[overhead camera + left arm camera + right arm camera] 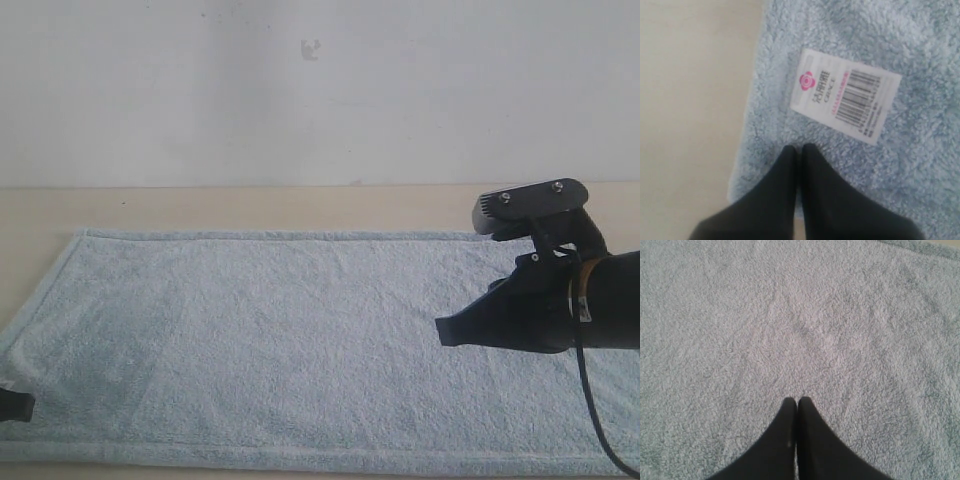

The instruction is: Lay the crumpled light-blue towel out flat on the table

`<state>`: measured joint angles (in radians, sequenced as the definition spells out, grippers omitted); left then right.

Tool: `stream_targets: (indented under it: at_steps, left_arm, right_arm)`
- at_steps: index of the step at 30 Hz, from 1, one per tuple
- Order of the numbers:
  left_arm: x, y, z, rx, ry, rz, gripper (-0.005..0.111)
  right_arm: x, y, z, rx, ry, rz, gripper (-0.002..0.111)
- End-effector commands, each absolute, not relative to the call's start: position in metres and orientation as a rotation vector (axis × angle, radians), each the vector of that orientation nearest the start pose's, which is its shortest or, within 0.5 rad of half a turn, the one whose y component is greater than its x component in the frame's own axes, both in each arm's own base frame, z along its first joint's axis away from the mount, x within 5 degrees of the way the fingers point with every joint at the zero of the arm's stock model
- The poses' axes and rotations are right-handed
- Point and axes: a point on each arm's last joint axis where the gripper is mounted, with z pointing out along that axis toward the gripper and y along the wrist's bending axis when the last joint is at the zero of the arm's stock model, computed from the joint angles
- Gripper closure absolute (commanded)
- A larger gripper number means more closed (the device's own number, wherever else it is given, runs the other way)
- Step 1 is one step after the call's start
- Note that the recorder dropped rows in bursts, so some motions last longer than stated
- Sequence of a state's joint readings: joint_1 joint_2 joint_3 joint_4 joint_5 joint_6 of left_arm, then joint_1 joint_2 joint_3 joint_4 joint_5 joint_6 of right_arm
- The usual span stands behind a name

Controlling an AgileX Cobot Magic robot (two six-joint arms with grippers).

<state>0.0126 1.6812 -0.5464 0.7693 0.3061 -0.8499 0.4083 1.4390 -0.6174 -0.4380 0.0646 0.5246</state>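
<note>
One flat towel (280, 330) on one table (250, 205), one tag (845, 102); left hand (799, 147), right hand (798, 399), both pressed together.

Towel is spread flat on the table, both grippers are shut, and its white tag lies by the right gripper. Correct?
Not quite. The white tag lies by the left gripper, as the left wrist view shows; the rest stands.
</note>
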Motion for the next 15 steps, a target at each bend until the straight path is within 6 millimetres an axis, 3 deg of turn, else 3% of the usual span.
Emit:
stream_targets:
  at_steps: [1,10,15]
  left_arm:
    - [0.234,0.027,0.099,-0.295,2.872,0.344,0.103]
    - [0.212,0.028,0.090,-0.362,2.939,0.381,0.103]
    - [0.214,0.032,0.097,-0.411,2.891,0.437,0.103]
  right_arm:
    - [0.244,0.104,0.194,-0.373,2.326,0.216,0.108]
    - [0.244,0.104,0.194,-0.373,2.329,0.213,0.108]
    - [0.244,0.104,0.194,-0.373,2.329,0.213,0.108]
